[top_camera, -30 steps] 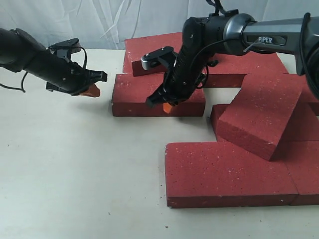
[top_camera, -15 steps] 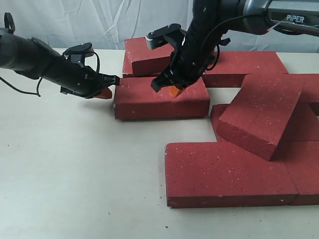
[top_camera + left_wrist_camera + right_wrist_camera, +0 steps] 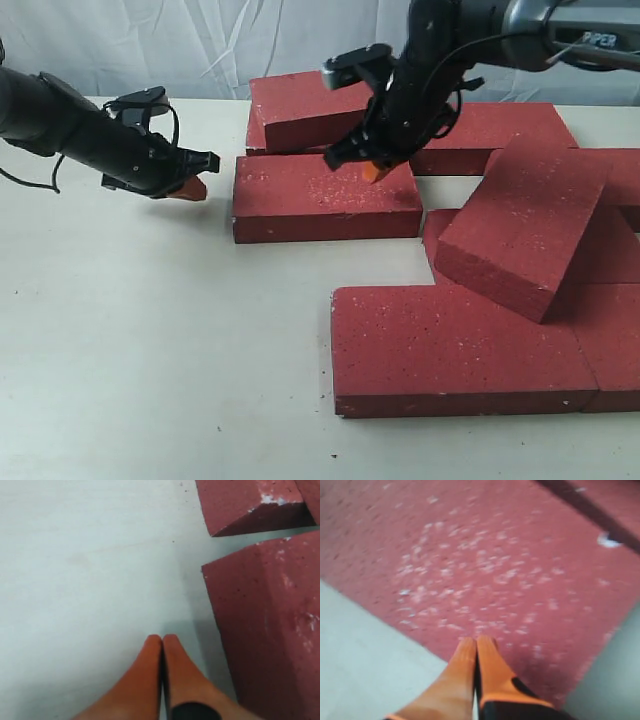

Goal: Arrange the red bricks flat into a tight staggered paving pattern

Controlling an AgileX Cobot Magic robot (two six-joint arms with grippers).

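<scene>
Several red bricks lie on the pale table. One flat brick (image 3: 325, 196) sits centre-left, another (image 3: 300, 108) leans behind it, a long one (image 3: 460, 345) lies in front, and a tilted brick (image 3: 525, 230) rests on others at the right. My right gripper (image 3: 375, 170), shut with nothing in it, hovers over the back right corner of the centre-left brick (image 3: 510, 570). My left gripper (image 3: 195, 188) is shut and empty, a little left of that brick's end (image 3: 270, 630). Orange fingertips (image 3: 162, 642) hang over bare table.
More bricks (image 3: 500, 130) lie flat along the back right, and one (image 3: 615, 345) at the right edge. A white cloth backdrop (image 3: 200, 40) hangs behind the table. Bare tabletop (image 3: 150, 350) stretches across the left and front.
My right gripper has risen off the centre-left brick's front and moved back and right. My left gripper pushed in to that brick's end, then drew back left. The brick shifted slightly right.
</scene>
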